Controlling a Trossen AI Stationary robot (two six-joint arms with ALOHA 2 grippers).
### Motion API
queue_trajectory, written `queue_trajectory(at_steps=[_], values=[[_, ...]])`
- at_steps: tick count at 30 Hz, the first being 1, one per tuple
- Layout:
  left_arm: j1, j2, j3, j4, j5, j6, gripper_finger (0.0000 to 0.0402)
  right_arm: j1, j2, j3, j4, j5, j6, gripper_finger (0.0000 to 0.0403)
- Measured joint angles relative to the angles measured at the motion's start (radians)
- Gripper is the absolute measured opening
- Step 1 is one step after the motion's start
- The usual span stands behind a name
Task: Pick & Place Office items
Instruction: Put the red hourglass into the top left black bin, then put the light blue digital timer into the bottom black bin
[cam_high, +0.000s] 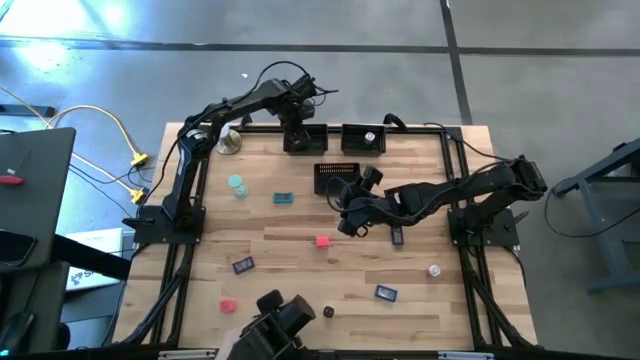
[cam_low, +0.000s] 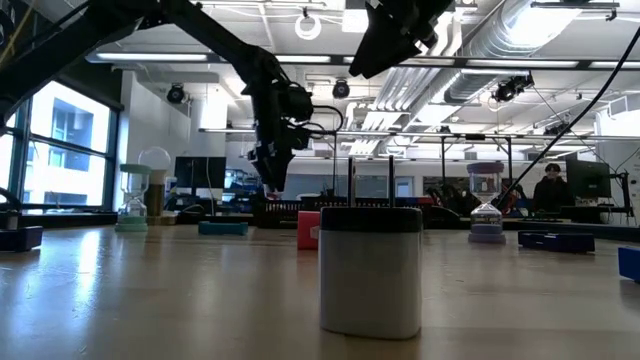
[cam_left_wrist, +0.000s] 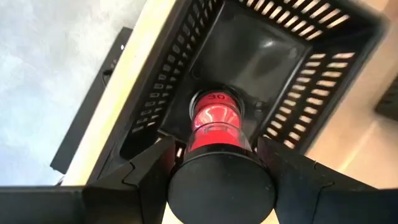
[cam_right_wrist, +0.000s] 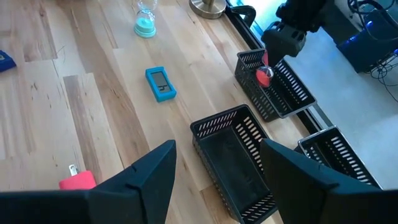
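Observation:
My left gripper (cam_left_wrist: 221, 155) is at the table's far edge, pointing down into a black mesh tray (cam_left_wrist: 311, 81), shut on a red sand timer (cam_left_wrist: 214, 124) with black end caps. The right wrist view shows the timer (cam_right_wrist: 265, 74) below that gripper, over the same tray (cam_right_wrist: 283, 93). My right gripper (cam_right_wrist: 217, 168) hangs open above the table's middle, with nothing between its fingers. Loose on the wood are a teal sand timer (cam_high: 236, 185), a teal block (cam_high: 284, 198), a pink-red cube (cam_high: 323, 241) and blue blocks (cam_high: 243, 265) (cam_high: 386, 293). My left gripper pinches the timer's upper black end cap (cam_left_wrist: 221, 186) between its two fingers (cam_left_wrist: 152, 168), which come from above and point down along the timer. The timer hangs roughly upright below them, its lower cap (cam_left_wrist: 214, 98) inside the tray. I cannot tell whether it touches the tray's floor.
A second mesh tray (cam_high: 363, 139) stands at the far edge, and a third (cam_high: 337, 178) lies just ahead of my right gripper. A white ball on a metal base (cam_high: 229, 142) is at the far left. A red cube (cam_high: 228, 305) and a lavender piece (cam_high: 434, 270) lie nearer.

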Motion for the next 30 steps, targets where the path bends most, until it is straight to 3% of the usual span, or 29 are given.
queue_trajectory(at_steps=[15, 23, 30], values=[[-0.004, 0.012, -0.002, -0.001, -0.004, 0.033, 0.0217, 0.0, 0.0, 0.0, -0.003, -0.004, -0.006, 0.0221], [-0.01, 0.006, -0.002, -0.013, -0.127, 0.027, 0.0217, 0.0, 0.0, 0.0, -0.003, -0.003, -0.008, 0.0221], [-0.022, -0.039, 0.001, -0.109, -0.145, 0.073, 0.0217, 0.0, 0.0, 0.001, -0.003, -0.001, -0.008, 0.0221]])
